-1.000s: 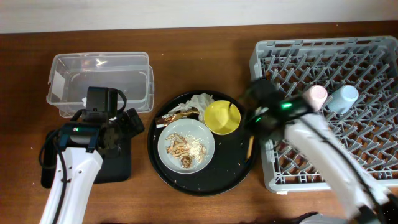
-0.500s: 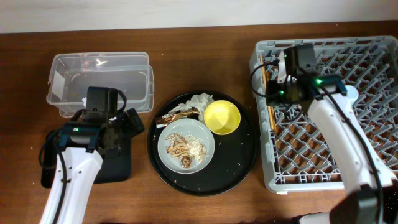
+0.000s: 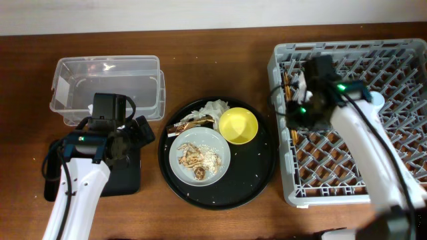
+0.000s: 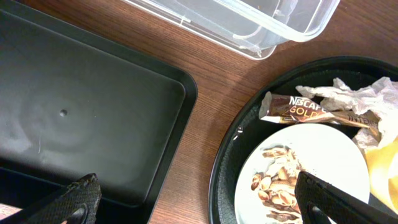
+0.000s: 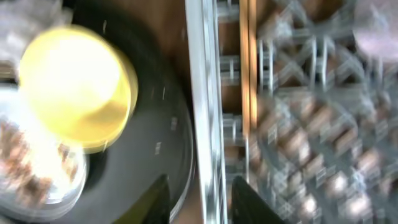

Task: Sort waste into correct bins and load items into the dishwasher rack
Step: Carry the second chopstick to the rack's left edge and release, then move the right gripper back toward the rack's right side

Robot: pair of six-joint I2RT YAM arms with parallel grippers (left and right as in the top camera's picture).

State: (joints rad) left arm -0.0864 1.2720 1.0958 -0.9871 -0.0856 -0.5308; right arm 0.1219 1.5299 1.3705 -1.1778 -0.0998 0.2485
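Note:
The grey dishwasher rack (image 3: 353, 167) stands at the right. The wooden chopsticks (image 3: 289, 100) lie inside along its left wall; they show as a brown strip in the right wrist view (image 5: 252, 62). My right gripper (image 3: 298, 115) is open and empty, its fingers astride the rack's left wall (image 5: 202, 202). The yellow bowl (image 3: 239, 125), the plate (image 3: 215, 148) with food scraps (image 3: 195, 160), the white tissue (image 3: 215, 107) and the brown-and-gold wrapper (image 3: 193, 123) sit on the round black tray. The light-blue cup (image 3: 378, 100) peeks out behind my right arm; the pink cup is hidden. My left gripper (image 4: 202, 202) is open and empty between the flat black tray (image 4: 93, 112) and the plate (image 4: 323, 155).
The clear plastic box (image 3: 107, 87) stands at the back left. The round black tray (image 3: 257, 173) lies in the middle, close to the rack's left wall. The flat black tray (image 3: 127, 179) lies under my left arm. Bare wood runs along the front.
My right arm swung from the round tray to the rack, and the chopsticks now lie in the rack. The gripper has since shifted a little toward the front. The left arm has not moved.

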